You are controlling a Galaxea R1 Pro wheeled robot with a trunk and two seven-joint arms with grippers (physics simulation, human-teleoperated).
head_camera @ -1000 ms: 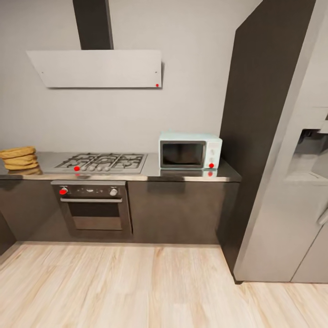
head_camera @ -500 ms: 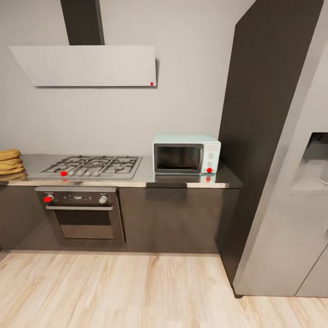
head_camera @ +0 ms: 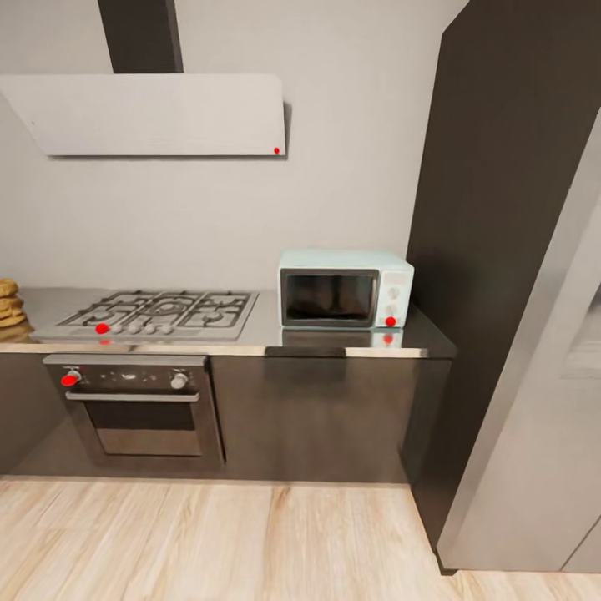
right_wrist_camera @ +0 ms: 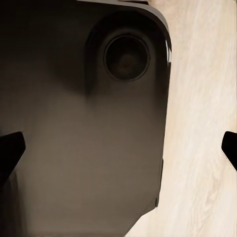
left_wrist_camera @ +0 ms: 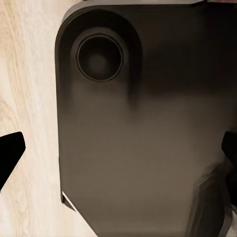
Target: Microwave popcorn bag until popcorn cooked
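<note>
Kitchen wall run seen from across the pale wood floor, both grippers spread wide and holding nothing.
At the far left edge, a golden-brown stack, likely the popcorn bag, is cut off on the countertop; next come the gas hob, the oven, then the microwave, door closed. Left gripper and right gripper show dark fingertips over the robot's black base.

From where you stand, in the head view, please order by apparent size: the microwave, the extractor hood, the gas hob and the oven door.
1. Extractor hood, the widest.
2. Gas hob and oven door: similar spread, so no ranking between them.
3. Microwave, the smallest.
</note>
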